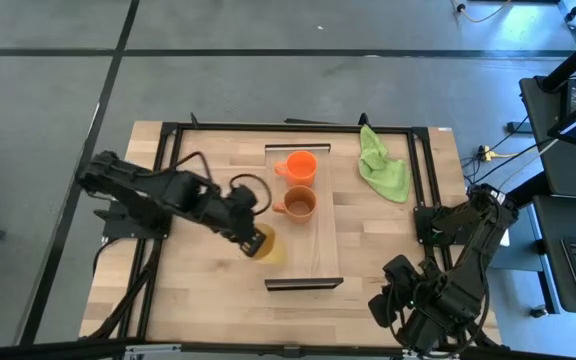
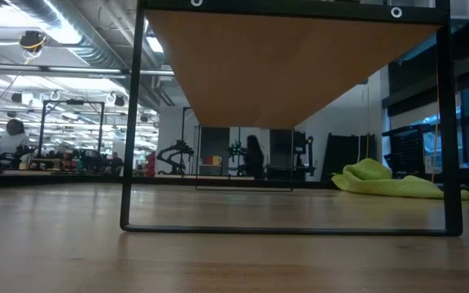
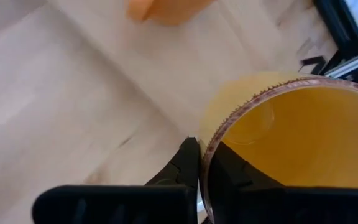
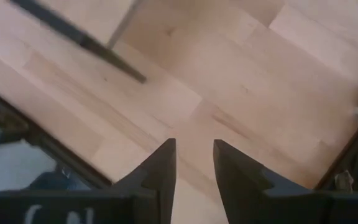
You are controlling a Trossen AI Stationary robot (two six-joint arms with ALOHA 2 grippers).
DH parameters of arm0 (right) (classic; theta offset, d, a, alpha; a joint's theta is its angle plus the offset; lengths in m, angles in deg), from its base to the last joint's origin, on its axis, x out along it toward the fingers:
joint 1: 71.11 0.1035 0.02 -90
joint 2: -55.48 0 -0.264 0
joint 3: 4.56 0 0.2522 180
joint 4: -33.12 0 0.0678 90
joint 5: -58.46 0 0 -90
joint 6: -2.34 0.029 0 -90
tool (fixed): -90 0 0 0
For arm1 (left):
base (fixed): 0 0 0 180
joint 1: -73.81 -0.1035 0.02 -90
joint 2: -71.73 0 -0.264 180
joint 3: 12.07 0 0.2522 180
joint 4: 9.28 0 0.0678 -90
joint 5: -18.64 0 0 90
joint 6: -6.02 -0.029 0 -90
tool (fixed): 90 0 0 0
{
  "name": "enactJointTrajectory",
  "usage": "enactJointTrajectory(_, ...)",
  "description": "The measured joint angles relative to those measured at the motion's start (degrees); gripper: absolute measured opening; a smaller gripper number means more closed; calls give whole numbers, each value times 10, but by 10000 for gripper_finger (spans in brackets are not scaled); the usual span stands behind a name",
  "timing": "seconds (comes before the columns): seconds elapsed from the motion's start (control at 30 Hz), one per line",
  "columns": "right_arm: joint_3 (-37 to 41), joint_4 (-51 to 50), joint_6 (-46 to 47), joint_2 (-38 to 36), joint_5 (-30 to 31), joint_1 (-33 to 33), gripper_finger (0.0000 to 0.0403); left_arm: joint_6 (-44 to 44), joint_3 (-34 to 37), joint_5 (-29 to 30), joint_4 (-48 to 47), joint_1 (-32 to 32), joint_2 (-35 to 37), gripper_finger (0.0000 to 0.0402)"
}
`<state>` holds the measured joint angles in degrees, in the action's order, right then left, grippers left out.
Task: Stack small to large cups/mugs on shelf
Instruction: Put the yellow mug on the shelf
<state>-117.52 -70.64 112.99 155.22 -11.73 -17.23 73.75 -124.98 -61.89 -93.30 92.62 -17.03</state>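
Observation:
The shelf [image 1: 323,250] is a long light-wood board raised on a black frame; the low view shows its underside [image 2: 291,65]. A bright orange mug [image 1: 301,167] and a brown-orange mug [image 1: 298,203] stand on its far half. My left gripper [image 1: 251,238] is shut on the yellow-orange mug [image 1: 270,247] at the shelf's left edge, near its middle. My right gripper [image 1: 400,300] hovers over the table's near right part, empty, with a narrow gap between its fingers [image 4: 194,149]. My left gripper holds the yellow-orange mug by its rim wall [image 3: 211,149], with one finger [image 3: 188,163] outside and the other [image 3: 232,171] inside the mug. The fingers come from the table's left side, slanting down. I cannot tell whether the mug's base rests on the shelf.
A crumpled green cloth [image 1: 383,168] lies on the table at the far right, beside the shelf; it also shows in the low view [image 2: 385,181]. The near half of the shelf is bare. A black frame rail [image 1: 423,180] runs along the table's right side.

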Motion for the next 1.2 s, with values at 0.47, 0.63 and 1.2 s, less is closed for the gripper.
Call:
enactJointTrajectory(0.47, 0, 0, -49, -10, 135, -99, 108, -27, -80, -35, 16, -13, -119, 8)
enactJointTrajectory(0.63, 0, 0, -77, -28, 153, -122, 108, -10, -80, -25, 35, -13, -122, 8)
enactJointTrajectory(1.2, 0, 82, -181, -38, 186, -155, 42, -19, -81, -1, 88, -13, -123, 8)
